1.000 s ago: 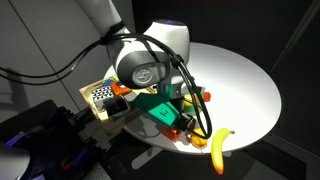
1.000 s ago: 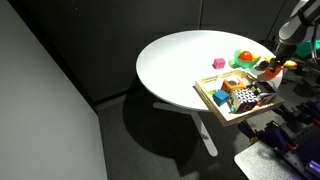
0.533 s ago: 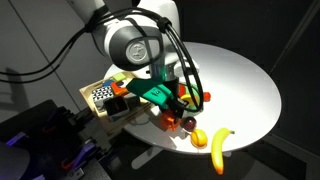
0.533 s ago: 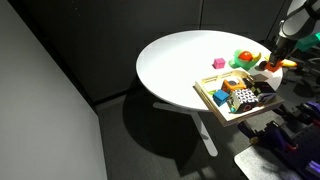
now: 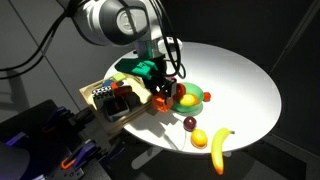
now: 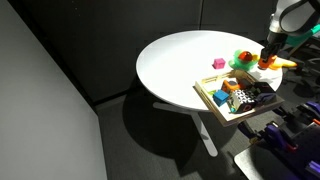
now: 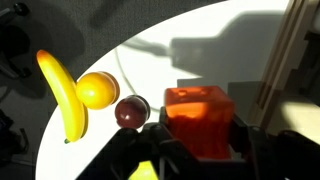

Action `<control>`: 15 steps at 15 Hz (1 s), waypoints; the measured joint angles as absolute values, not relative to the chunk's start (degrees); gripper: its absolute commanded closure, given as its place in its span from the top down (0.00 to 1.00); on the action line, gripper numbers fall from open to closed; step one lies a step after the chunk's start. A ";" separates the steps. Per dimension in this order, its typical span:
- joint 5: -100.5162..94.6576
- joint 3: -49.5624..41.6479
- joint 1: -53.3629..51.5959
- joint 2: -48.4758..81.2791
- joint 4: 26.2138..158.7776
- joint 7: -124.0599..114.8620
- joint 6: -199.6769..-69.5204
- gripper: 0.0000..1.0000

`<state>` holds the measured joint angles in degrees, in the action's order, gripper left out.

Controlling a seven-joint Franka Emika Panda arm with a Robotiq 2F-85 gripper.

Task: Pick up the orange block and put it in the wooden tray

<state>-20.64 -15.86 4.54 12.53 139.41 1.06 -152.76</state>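
Observation:
My gripper (image 7: 200, 140) is shut on the orange block (image 7: 198, 105), a small orange-red cube held between the two black fingers above the white table. In both exterior views the gripper (image 5: 160, 92) (image 6: 268, 55) hangs with the block (image 5: 161, 100) (image 6: 266, 63) just off the wooden tray's (image 5: 98, 85) (image 6: 212, 107) edge, beside the green bowl (image 5: 199, 96) (image 6: 243, 57). The tray's light-wood rim (image 7: 293, 60) shows at the right of the wrist view. The tray holds several small objects.
A banana (image 7: 60, 92) (image 5: 220, 148), a lemon (image 7: 97, 89) (image 5: 199, 138) and a dark red round fruit (image 7: 130, 112) (image 5: 189, 123) lie near the table's edge. A pink cube (image 6: 218, 63) sits further in. The green bowl holds a yellow fruit.
The gripper has lifted the orange block and carried it away from the banana and lemon, toward the tray and the green bowl.

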 measured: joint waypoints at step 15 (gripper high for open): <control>-25.65 -11.56 -1.50 11.40 141.30 -11.73 -152.62 0.80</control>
